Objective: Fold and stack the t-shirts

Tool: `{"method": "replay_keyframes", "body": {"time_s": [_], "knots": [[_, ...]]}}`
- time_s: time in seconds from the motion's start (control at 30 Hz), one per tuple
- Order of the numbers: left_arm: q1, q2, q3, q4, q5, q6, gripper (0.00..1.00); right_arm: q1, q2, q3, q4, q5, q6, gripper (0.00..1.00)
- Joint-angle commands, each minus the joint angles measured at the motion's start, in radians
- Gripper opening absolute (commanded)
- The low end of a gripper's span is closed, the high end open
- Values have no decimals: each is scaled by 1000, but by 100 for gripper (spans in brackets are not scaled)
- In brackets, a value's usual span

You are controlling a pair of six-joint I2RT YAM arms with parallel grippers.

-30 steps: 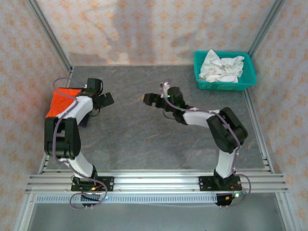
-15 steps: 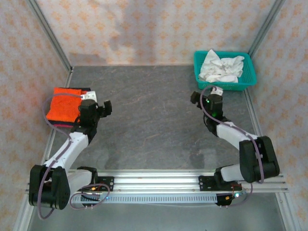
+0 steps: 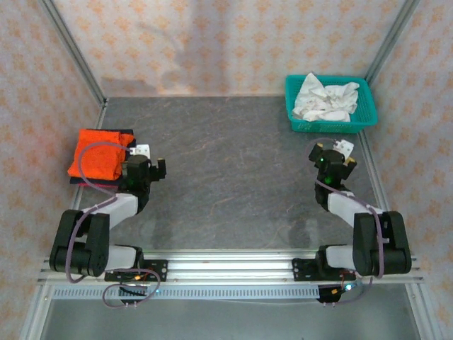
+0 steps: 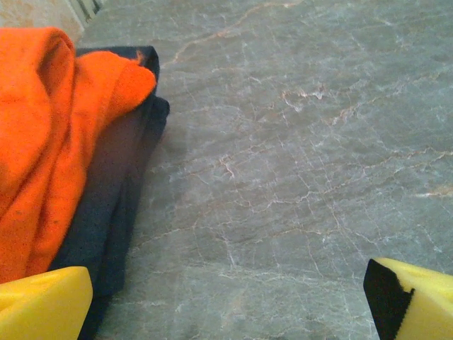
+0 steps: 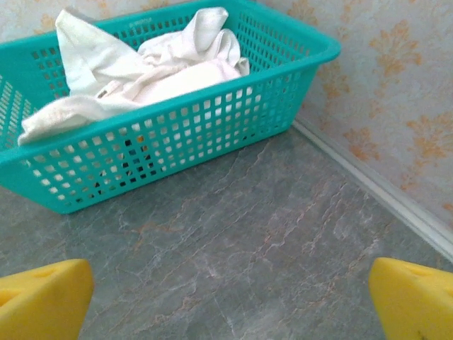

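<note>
The orange t-shirt (image 3: 98,161) lay folded on top of the navy t-shirt (image 4: 120,212) at the table's left edge, near the wall. Just beside the pile, the left gripper (image 3: 152,159) hung low, jaws spread wide, holding nothing. Across the grey, marble-veined table (image 3: 226,163), the right gripper (image 3: 331,150) gaped empty too, facing the teal basket (image 3: 333,126) of white cloth (image 3: 325,99) in the far right corner, with floral wallpaper (image 3: 226,42) all round.

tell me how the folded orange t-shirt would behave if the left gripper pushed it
Probably floppy: the orange t-shirt sags in soft rounded folds over the navy t-shirt beneath it. A push would likely bunch or unfold it rather than slide it whole. Its fuzzy weave looks grippy, so it may drag the navy one along.
</note>
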Motion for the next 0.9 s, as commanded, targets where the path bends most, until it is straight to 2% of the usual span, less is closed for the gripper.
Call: {"method": "replay_keyframes", "body": {"time_s": [0.0,0.1,0.2,0.27,0.37,0.87], "knots": [[11,20,30,70,24,19,100,-5,63,-56,145,-90,-32,100],[9,32,-13,182,96,-7,100,-5,129,-99,277,-126,-42,100],[0,84,-28,256,66,-3,100,-6,193,-129,385,-148,-52,100],[-3,171,-12,307,47,3,100,-6,243,-132,458,-147,-54,99],[-1,170,-10,305,36,-10,100,-8,221,-91,336,-142,-47,100],[-1,167,-8,292,36,-10,100,-8,231,-78,326,-129,-42,99]]}}
